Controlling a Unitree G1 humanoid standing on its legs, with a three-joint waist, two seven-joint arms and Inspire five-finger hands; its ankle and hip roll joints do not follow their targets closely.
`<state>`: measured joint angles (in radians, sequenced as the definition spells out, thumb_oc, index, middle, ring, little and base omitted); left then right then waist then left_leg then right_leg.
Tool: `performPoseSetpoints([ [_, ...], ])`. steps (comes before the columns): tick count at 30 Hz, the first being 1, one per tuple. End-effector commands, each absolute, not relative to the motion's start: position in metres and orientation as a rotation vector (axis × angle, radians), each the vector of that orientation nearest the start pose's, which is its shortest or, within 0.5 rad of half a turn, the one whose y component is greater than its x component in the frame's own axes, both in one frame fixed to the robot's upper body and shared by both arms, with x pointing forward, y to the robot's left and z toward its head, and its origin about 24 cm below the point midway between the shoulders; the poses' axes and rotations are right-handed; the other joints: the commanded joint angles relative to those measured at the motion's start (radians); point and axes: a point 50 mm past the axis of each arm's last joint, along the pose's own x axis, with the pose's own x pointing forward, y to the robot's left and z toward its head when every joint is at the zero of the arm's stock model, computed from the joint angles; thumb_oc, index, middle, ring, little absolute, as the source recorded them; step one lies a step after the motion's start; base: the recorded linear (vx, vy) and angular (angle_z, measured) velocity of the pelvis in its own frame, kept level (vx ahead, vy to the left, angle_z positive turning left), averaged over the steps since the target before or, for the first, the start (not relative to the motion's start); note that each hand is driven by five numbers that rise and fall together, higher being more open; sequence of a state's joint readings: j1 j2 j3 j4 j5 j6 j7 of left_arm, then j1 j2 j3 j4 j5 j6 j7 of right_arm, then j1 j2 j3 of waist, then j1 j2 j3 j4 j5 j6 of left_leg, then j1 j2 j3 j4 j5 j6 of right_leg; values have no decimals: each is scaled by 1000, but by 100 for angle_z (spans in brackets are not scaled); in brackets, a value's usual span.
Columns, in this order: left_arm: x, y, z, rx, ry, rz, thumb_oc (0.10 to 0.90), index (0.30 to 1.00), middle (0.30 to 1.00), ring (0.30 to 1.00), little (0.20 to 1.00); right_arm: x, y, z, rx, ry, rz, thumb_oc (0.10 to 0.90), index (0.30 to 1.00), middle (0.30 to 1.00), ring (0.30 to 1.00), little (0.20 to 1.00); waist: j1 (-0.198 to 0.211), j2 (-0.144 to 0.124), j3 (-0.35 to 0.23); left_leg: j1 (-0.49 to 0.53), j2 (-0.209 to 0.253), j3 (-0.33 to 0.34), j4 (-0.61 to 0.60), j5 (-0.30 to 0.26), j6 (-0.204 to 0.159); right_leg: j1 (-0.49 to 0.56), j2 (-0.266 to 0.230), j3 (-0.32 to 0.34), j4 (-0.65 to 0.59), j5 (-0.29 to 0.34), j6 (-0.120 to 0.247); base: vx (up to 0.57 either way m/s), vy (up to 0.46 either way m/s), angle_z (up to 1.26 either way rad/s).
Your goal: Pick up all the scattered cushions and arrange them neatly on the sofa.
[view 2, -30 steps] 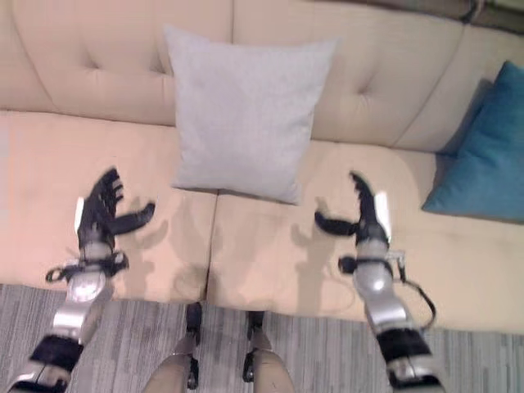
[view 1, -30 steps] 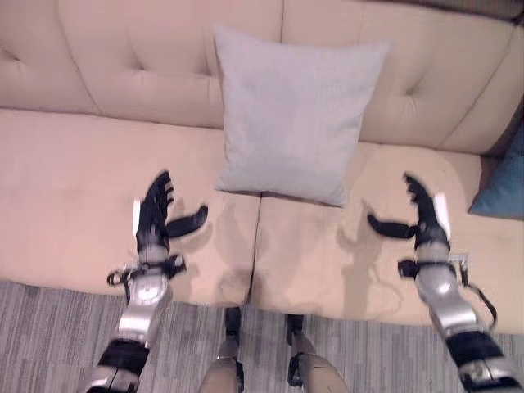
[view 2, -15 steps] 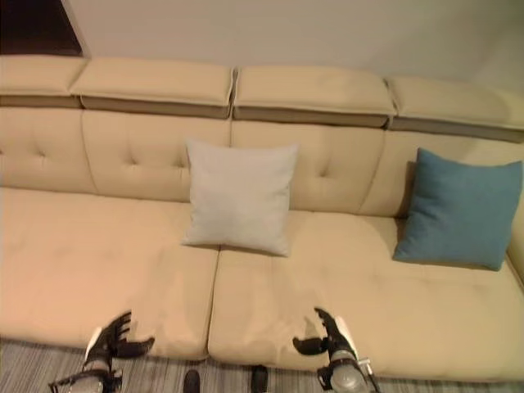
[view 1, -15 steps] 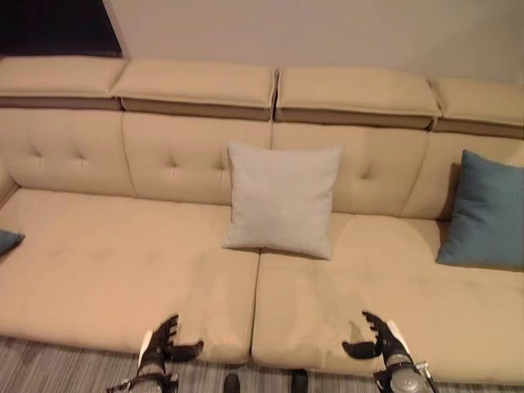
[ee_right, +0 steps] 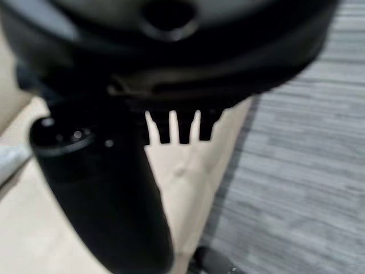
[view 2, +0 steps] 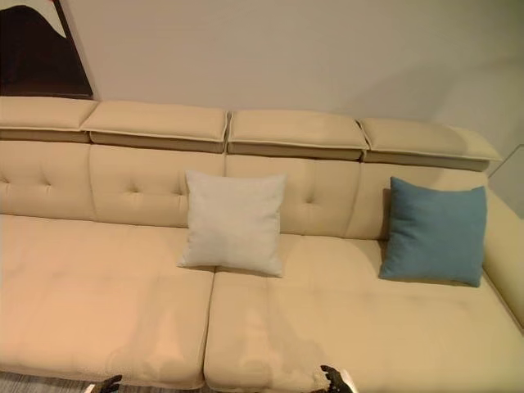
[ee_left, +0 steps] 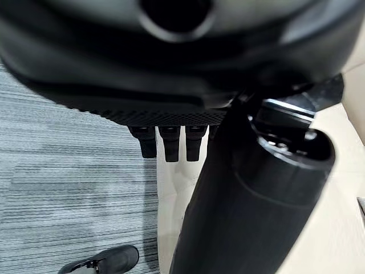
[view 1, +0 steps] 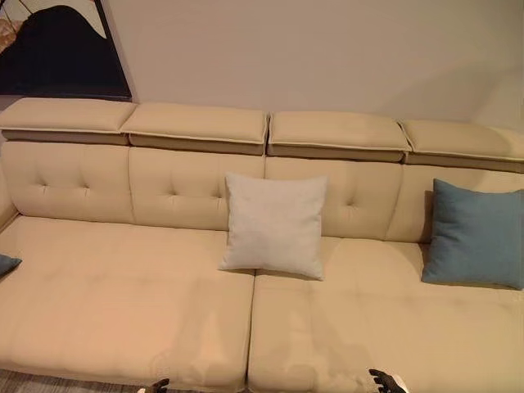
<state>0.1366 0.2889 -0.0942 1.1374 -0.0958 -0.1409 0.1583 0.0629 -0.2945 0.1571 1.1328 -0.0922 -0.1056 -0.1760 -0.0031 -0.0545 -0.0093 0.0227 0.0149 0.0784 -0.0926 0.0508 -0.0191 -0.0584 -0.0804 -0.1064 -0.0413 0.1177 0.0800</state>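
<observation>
A light grey cushion (view 1: 274, 225) stands upright against the backrest at the middle of the beige sofa (view 1: 123, 295). A blue cushion (view 2: 434, 232) leans on the backrest near the sofa's right end. The corner of another blue cushion (view 1: 6, 264) peeks in at the far left of the seat. My left hand (ee_left: 171, 145) hangs low by the sofa's front edge, fingers straight, holding nothing; its tip shows as the left hand (view 1: 157, 385). My right hand (ee_right: 171, 128) is also open and empty in front of the seat, seen as the right hand (view 2: 332, 379).
A dark framed picture (view 1: 57, 49) hangs on the wall at the upper left. Grey striped carpet (ee_left: 68, 188) lies in front of the sofa. The sofa's right armrest (view 2: 503, 254) rises beside the blue cushion.
The camera has lifted and pulled back, so most of the sofa now shows. Both hands have sunk to the picture's bottom edge. The cushions have not moved.
</observation>
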Motion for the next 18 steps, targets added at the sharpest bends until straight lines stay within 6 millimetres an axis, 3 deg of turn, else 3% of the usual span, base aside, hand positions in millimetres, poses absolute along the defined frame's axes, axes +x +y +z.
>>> performPoseSetpoints([
  [1,106,277,-137,339,980,323,800,900,900,900,900,140,-258,-133,-520,924,-154,800,900,900,900,900,20,0,76,23,-19,-43,13,-86,7,-18,-21,13,177,-138,86,-208,3,-30],
  [5,117,276,-135,334,951,331,800,900,900,900,900,141,-256,-133,-512,922,-155,800,900,900,900,900,23,6,73,-52,-11,-78,45,-61,13,-23,5,95,351,-167,75,-248,-84,18],
  [10,118,273,-136,317,951,342,800,900,900,900,900,142,-251,-135,-513,931,-139,800,900,900,900,900,43,-19,55,-119,-4,-97,54,-27,-16,64,13,90,163,-223,51,-144,-200,40],
  [11,121,270,-136,303,952,346,800,900,900,900,900,148,-251,-133,-521,916,-142,800,900,900,900,900,51,-21,60,-164,17,-112,56,14,-38,72,35,90,97,-230,33,-230,-227,24],
  [14,127,266,-136,276,940,353,800,900,900,900,900,150,-254,-131,-534,910,-149,800,900,900,900,900,57,-17,87,-221,33,-134,65,55,-66,69,58,76,56,-220,20,-281,-212,54],
  [15,131,262,-136,265,934,351,800,900,900,900,900,150,-258,-130,-543,910,-165,800,900,900,900,900,56,-11,114,-274,38,-129,81,85,-80,64,66,41,32,-206,14,-302,-127,73],
  [18,128,258,-139,259,951,341,800,900,900,900,900,145,-260,-132,-545,936,-173,800,900,900,900,900,47,-19,129,-286,41,-72,118,61,-68,55,55,0,11,-183,11,-236,-90,87],
])
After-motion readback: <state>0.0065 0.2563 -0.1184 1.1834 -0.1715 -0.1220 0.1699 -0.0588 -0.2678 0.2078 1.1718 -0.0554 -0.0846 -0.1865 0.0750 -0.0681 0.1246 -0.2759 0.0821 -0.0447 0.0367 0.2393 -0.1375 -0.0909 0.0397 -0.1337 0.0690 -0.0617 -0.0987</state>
